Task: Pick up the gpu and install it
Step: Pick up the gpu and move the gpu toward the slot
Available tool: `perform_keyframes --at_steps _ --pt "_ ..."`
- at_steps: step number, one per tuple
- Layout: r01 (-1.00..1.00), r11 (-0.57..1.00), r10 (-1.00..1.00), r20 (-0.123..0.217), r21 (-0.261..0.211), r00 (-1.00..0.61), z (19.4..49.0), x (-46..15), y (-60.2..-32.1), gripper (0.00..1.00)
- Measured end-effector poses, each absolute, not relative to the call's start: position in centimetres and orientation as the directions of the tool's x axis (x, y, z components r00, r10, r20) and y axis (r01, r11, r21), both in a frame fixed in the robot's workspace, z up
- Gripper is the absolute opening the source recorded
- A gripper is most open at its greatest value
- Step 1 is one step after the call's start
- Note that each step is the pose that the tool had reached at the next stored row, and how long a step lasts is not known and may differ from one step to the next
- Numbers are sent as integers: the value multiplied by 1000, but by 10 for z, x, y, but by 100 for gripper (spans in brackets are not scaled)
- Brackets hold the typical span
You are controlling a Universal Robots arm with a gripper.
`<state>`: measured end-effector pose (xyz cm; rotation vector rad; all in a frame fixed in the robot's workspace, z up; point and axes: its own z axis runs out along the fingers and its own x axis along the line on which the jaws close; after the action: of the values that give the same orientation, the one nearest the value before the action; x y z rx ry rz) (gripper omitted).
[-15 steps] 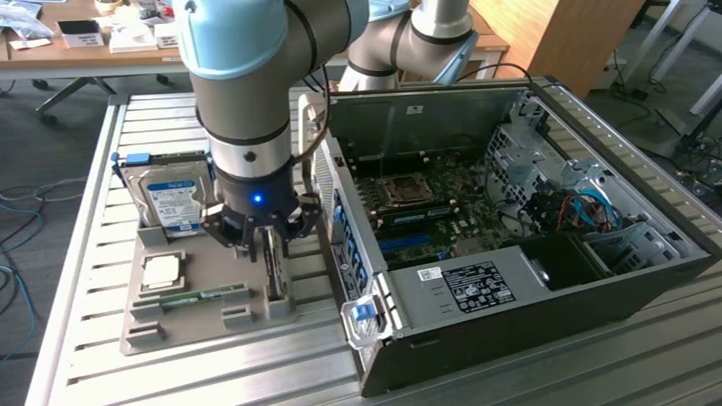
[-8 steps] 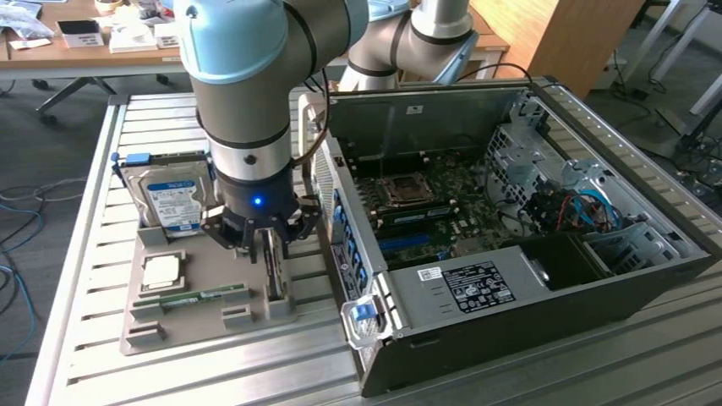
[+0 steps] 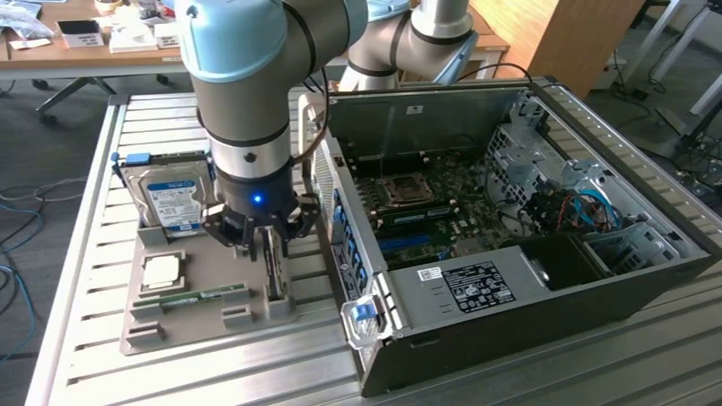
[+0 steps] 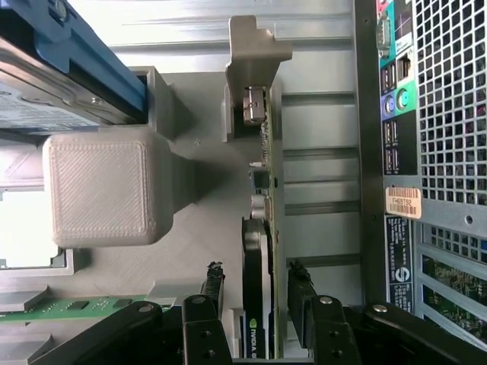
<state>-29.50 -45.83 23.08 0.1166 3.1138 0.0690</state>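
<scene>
The gpu (image 3: 274,275) stands on edge in a slot of the grey holder tray (image 3: 147,338), beside the open computer case (image 3: 508,237). In the wrist view the gpu (image 4: 262,228) is a thin dark card with a green board edge, and its silver end bracket (image 4: 255,68) is at the far end. My gripper (image 3: 269,247) has come straight down over the card. It is open, one black finger (image 4: 215,285) on each side of the card's near end with a small gap to it. The gripper (image 4: 256,268) straddles the card without touching it.
A silver hard drive (image 3: 175,199), a processor chip (image 3: 161,271) and a green memory stick (image 3: 192,298) share the tray. The case's perforated rear panel (image 4: 426,114) is close beside the gpu. A grey tray post (image 4: 103,186) rises on the other side. The motherboard (image 3: 440,203) lies exposed inside the case.
</scene>
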Motion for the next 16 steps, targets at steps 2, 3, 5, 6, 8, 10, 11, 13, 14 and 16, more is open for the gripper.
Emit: perform_keyframes --at_steps 2,3,5,6,8,10,11,13,14,16 --pt "74 996 75 -23 45 -997 230 -295 -458 47" --pt "74 996 75 -23 45 -997 230 -295 -458 47" --pt "74 996 75 -23 45 -997 231 -295 -457 47" --pt "74 996 75 -23 45 -997 230 -295 -457 47" --pt "74 996 75 -23 45 -997 230 -295 -457 47" --pt "74 996 75 -23 45 -997 230 -294 -457 47" --pt "74 996 75 -23 45 -997 230 -294 -457 47" --pt "74 996 75 -23 45 -997 230 -294 -457 47" --pt "74 996 75 -23 45 -997 230 -294 -457 47" --pt "74 996 75 -23 45 -997 230 -294 -457 47"
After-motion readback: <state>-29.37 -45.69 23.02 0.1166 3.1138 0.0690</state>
